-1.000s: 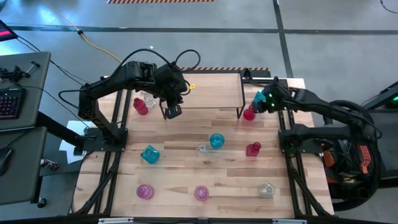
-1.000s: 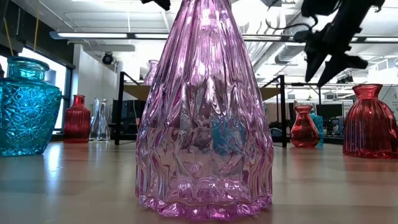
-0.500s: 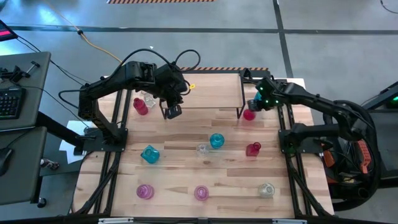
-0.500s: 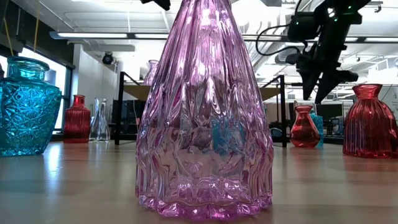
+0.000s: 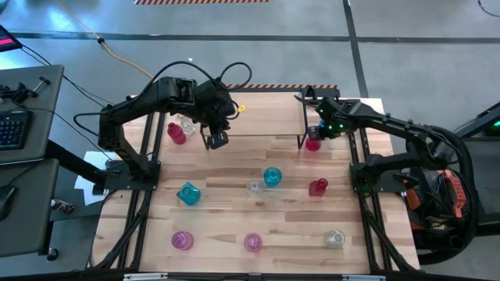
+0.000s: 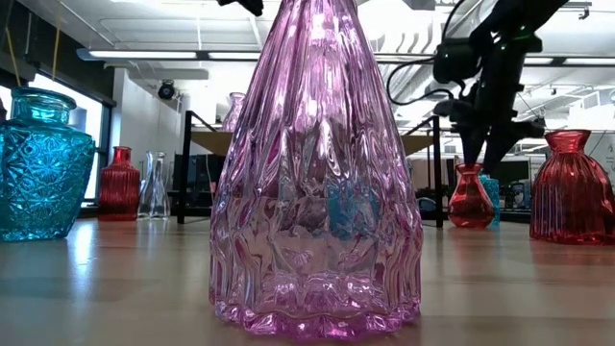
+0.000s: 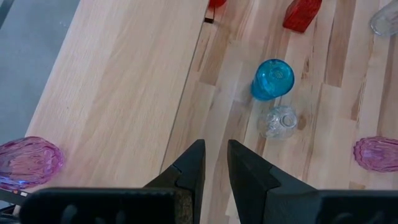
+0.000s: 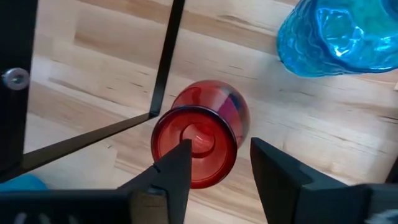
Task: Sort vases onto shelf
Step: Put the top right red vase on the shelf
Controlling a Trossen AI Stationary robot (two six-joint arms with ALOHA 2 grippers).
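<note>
At shelf's right end: pick of a red vase in hand.
L gripper waits over shelf front edge, fingers near pressed together, empty. R gripper is spread around red vase beside shelf leg; you'd close next, then lift clear.

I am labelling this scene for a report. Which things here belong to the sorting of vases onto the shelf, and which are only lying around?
For the job:
- shelf
- red vase under the right gripper, jaws open
- other vases, e.g. teal vase, pink vase
- left gripper, waiting over the shelf's left end

Lying about:
- keyboard on the side desk
- yellow cable on the floor
</note>
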